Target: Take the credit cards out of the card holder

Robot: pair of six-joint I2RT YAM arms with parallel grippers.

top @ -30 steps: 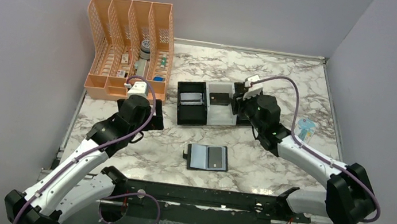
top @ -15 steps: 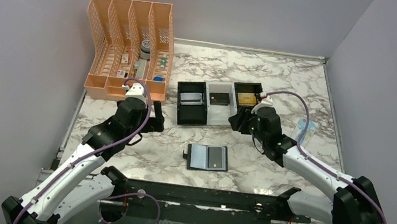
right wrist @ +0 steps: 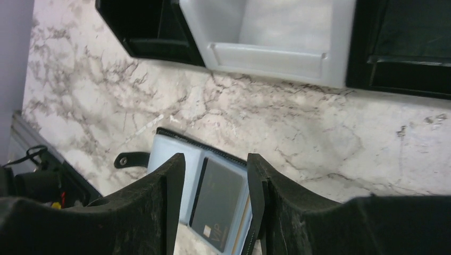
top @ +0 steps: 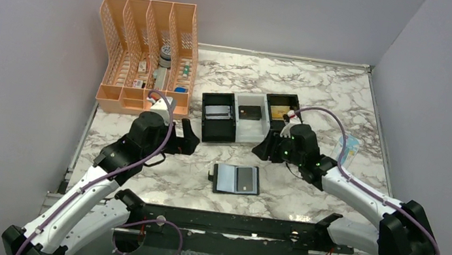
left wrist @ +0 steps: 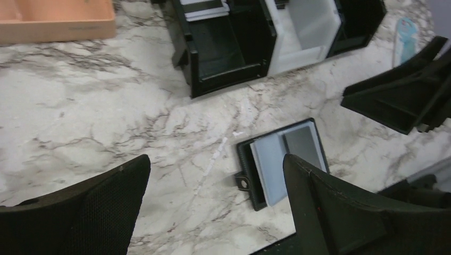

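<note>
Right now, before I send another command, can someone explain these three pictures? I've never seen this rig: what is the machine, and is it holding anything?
It is two robot arms bolted at the table's near edge. The wide picture looks down from above and behind them; the other two come from a camera on each wrist, so the dark shapes at the bottom are that arm's own fingers. On the marble table lies the open card holder, a dark grey card in its right half. Behind it stand a row of square trays and an orange organizer. The left tool and the right tool both stand open and hold nothing.
</note>
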